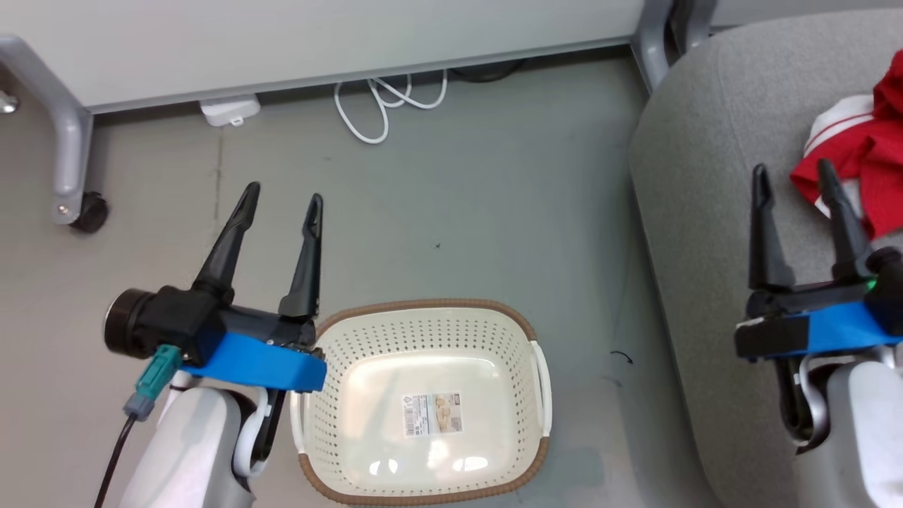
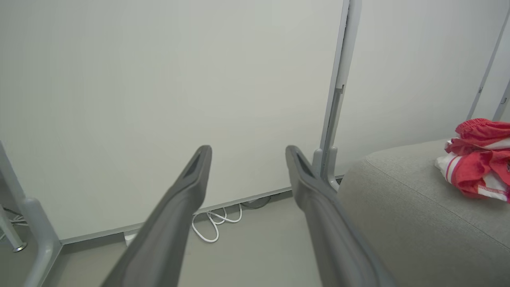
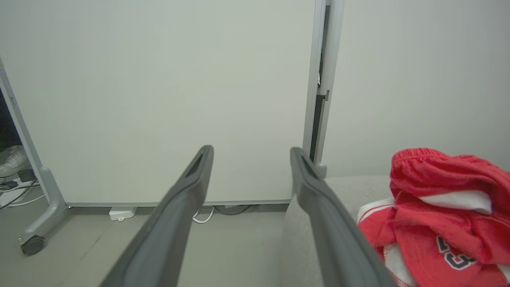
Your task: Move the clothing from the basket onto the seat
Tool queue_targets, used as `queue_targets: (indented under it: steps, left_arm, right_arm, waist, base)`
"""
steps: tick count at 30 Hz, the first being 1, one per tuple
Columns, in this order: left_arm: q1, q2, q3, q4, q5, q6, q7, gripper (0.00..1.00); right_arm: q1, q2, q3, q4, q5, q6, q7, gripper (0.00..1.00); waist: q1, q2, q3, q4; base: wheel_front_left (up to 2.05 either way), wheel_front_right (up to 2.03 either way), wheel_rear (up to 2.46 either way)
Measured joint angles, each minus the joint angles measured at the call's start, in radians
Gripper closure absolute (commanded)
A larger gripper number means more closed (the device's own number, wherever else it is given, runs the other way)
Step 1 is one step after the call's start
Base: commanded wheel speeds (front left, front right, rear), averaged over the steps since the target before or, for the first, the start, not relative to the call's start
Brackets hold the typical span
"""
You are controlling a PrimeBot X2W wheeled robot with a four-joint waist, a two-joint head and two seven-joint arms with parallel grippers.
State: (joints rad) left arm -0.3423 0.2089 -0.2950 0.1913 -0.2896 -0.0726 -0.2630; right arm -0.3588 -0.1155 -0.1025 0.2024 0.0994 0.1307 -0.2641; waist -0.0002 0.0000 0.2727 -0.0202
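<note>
On seat (image 1: 705,183), clothing (image 1: 873,152) heaped (both pieces, seemingly); basket (image 1: 423,306) well apart.

My left gripper (image 1: 284,193) has black fingers (image 1: 229,243), blue bracket (image 1: 254,363). The oval perforated plastic basket (image 1: 423,305) is cream, brown-rimmed. The crumpled fabric clothing (image 3: 438,175) is red, white-striped.

Backdrop: pale white partition panel (image 1: 317,35), matte and evenly lit. The floor (image 1: 458,197) in front of the panel is smooth grey-green under soft, diffuse light. At the panel's foot, near its middle, lies a coiled white cable (image 1: 384,106). Just left of the coil, along the panel's base, sits a small white plug box (image 1: 229,111). At the panel's left end a grey metal leg (image 1: 67,134) stands on a black caster (image 1: 88,212). At the panel's right end is a grey upright post (image 3: 318,99), with a second pale panel (image 3: 418,79) beyond it. Past the panel's left end are loose cables (image 3: 16,187) and a white shoe (image 3: 14,161).
</note>
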Motion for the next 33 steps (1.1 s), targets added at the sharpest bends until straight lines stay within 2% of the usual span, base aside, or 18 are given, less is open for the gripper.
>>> queue_targets:
  steps: [5,12,23,33]
  left_arm:
    - [0.054,-0.041,0.087,0.003,0.024,-0.015,0.000,0.00]
    - [0.110,-0.090,0.178,0.008,0.067,-0.026,0.000,0.00]
    - [0.180,-0.126,0.218,0.021,0.113,-0.044,0.000,0.00]
    - [0.201,-0.142,0.227,0.038,0.134,-0.051,0.000,0.00]
  right_arm:
    - [0.042,0.019,0.046,-0.033,-0.003,0.000,0.000,0.00]
    - [0.110,0.043,0.052,-0.061,-0.021,0.000,0.000,0.00]
    - [0.205,0.060,0.021,-0.083,-0.053,0.000,0.000,0.00]
    - [0.239,0.063,0.015,-0.084,-0.037,0.000,0.000,0.00]
  waist:
    - [0.0000,0.0000,-0.040,0.028]
    - [0.0000,0.0000,-0.086,0.053]
    - [0.0001,0.0000,-0.136,0.056]
    - [0.0001,0.0000,-0.166,0.040]
  base:
    - [0.00,0.00,0.00]
    - [0.00,0.00,0.00]
    - [0.00,0.00,0.00]
    - [0.00,0.00,0.00]
